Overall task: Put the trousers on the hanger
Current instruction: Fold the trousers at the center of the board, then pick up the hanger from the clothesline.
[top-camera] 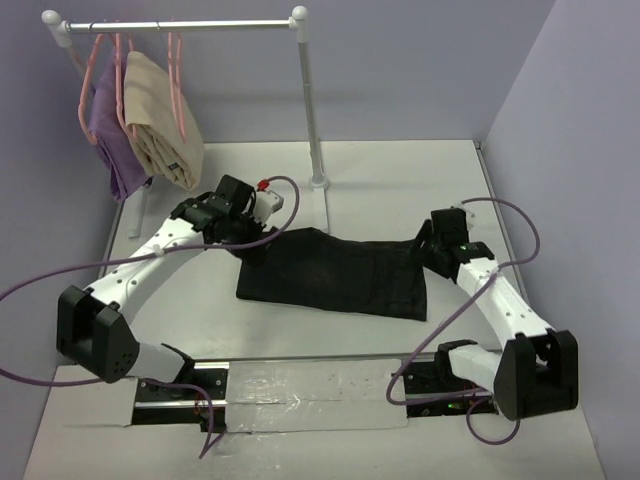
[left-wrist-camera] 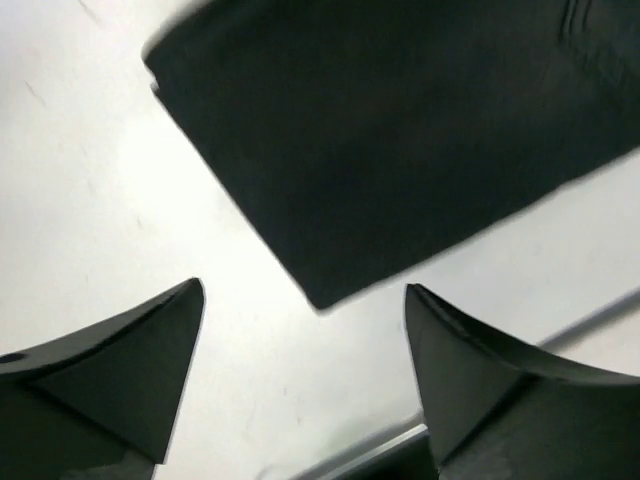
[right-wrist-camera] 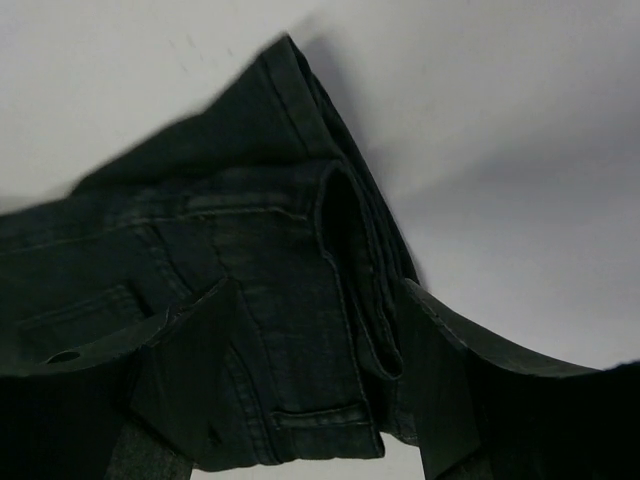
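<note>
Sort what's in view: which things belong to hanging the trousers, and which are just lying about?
Job in hand:
black trousers, lying flat on the table
pink hanger, seemingly spare, on the rail

Just there:
purple garment, already hung
beige garment, already hung

Black trousers (top-camera: pixel 335 272) folded flat on table (top-camera: pixel 400 180) centre, pink hanger (top-camera: pixel 178 88) hooked on rail (top-camera: pixel 200 25), far left

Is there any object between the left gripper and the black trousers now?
Nothing visible stands between them. The left gripper is open and points at the near corner of the trousers, which lie on the table. Between its fingers I see only that corner and the table surface.
</note>
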Robot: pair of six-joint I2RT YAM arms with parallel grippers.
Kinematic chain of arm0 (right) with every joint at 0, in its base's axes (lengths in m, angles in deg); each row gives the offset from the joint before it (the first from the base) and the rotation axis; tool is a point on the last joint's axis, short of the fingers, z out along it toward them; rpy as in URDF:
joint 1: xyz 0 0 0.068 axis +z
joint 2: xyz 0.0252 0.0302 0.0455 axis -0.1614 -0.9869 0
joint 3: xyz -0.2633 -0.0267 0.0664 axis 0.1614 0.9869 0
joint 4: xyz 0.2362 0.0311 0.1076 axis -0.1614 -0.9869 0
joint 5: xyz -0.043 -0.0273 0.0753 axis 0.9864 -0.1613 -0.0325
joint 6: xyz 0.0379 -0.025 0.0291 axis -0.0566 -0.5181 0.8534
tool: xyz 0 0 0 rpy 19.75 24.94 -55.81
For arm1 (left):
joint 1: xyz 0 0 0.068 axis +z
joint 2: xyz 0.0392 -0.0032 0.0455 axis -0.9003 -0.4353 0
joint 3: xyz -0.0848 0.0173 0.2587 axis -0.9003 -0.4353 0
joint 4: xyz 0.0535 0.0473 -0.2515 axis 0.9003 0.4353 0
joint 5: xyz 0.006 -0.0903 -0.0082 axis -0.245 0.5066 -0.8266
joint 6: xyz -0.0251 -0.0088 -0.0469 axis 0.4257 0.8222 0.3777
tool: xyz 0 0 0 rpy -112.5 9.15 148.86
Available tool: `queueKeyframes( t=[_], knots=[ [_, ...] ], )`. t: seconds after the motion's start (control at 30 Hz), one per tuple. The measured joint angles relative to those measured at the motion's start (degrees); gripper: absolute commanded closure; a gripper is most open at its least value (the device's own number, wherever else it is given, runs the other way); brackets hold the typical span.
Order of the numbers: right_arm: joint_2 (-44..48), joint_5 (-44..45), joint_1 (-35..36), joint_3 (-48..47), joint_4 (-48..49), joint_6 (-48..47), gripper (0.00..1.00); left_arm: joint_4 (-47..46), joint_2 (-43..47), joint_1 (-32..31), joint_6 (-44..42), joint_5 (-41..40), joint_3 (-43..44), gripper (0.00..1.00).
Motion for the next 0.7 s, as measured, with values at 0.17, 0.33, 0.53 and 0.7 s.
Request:
queueKeyframes(
  t=[0.17,0.33,0.53,0.7],
  knots=[
    [-2.6,-1.5,2.0,1.7,1.0,0.9,0.28,4.6,9.3,0.3,-2.4,-0.8,0.3,0.35],
    [-1.9,-0.3,4.5,1.1,2.6,0.9,0.28,8.8,17.0,0.7,-1.5,-2.1,18.4,0.30],
    [-1.0,0.4,5.1,1.1,3.5,1.3,0.28,3.1,18.9,1.6,0.2,-11.8,39.5,0.06],
    [-0.9,0.3,5.5,1.7,4.7,1.6,0.29,-2.1,11.0,4.7,-1.3,-23.2,51.2,0.11]
  ],
)
